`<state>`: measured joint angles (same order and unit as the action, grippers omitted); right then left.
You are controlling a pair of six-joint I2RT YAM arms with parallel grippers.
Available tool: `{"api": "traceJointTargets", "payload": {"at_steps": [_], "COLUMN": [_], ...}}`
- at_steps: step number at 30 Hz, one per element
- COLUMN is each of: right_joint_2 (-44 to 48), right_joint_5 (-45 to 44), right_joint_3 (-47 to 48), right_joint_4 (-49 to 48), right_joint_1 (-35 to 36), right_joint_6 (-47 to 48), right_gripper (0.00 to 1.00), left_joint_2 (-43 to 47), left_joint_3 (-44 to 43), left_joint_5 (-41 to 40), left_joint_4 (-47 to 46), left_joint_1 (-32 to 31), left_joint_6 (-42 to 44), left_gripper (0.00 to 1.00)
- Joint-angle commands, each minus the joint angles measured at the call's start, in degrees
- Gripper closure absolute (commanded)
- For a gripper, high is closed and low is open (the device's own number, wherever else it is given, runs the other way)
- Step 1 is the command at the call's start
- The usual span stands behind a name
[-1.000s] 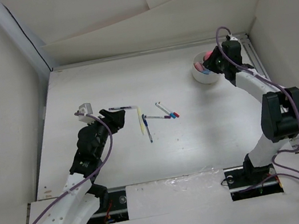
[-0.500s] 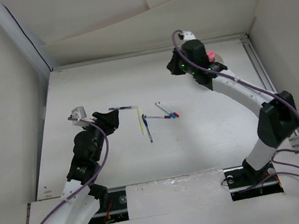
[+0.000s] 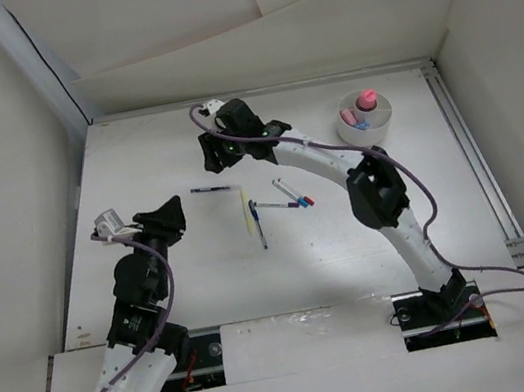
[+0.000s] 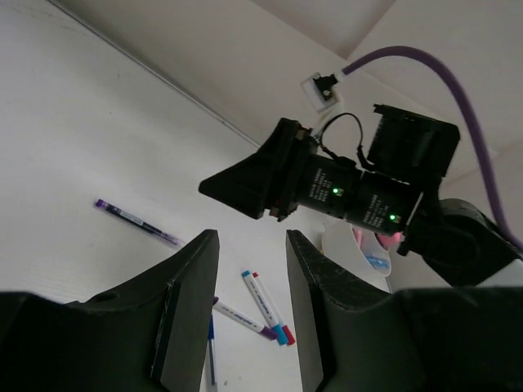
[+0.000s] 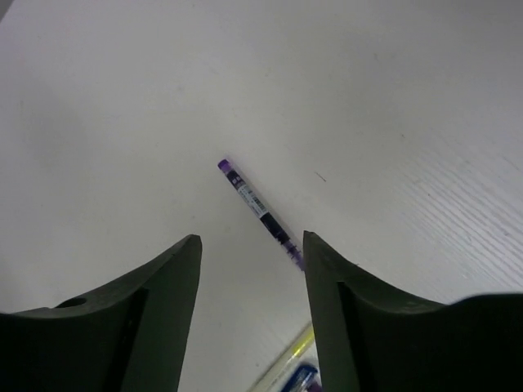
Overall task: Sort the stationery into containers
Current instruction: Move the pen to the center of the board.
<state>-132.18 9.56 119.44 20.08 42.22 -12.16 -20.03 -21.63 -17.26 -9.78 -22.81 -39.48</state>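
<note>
Right jaws parted and empty, hung over purple pen [image 5: 261, 214], which lay slantwise on the surface below the gap. Left jaws also parted, empty, pen ahead of them. Risk: skewed pinch could roll the pen off; arms crowding one pen might collide.

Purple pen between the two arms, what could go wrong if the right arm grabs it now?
The left end effector sits open close to one end of the purple pen, facing the right end effector; the two could collide.
The pen lies flat and thin, so a grasp may scrape the table or roll it away.
The yellow pen by its other end could get knocked.
</note>
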Motion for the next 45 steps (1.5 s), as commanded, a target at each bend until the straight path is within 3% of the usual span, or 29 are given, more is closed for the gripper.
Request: {"api": "traceJointTargets", "payload": {"at_steps": [1,7,13,29,35,39,45], "right_joint_2": [-5.07,-13.45,-17.23,-20.93,-20.93,-19.62,-15.04], "right_joint_5": [1.68,0.20,-0.42,-6.66,-8.68,-9.21,-12.28], "right_joint_3": [10.09,20.91,22.94,22.68,21.54,19.44,11.09], "right_joint_4": [5.14,7.87,6.82,6.21,5.59,6.64,5.59], "right_joint_1": [0.76,2.34,4.09,6.21,6.21,6.21,6.74], "right_joint_6": [2.67,2.67,1.62,-0.22,-0.76,-0.76,-0.76], "right_gripper": [0.40,0.31,0.25,0.26,0.33,0.58,0.75], "left_joint_2": [1.66,4.12,4.65,6.32,6.32,6.32,6.85], "left_joint_3": [0.71,1.24,1.85,1.85,1.85,1.85,1.85], "left_joint_5": [-2.17,-2.70,-2.17,-2.17,-2.17,-2.17,-1.64], "left_joint_4": [0.03,0.64,0.11,0.11,0.11,0.11,0.11], "left_joint_1": [-0.22,-0.22,-0.22,-0.22,-0.22,-0.22,-0.22], "left_joint_6": [-0.68,-1.21,-1.21,-1.21,-1.21,-1.21,-1.21], "left_gripper": [0.65,0.64,0.62,0.61,0.61,0.61,0.61]}}
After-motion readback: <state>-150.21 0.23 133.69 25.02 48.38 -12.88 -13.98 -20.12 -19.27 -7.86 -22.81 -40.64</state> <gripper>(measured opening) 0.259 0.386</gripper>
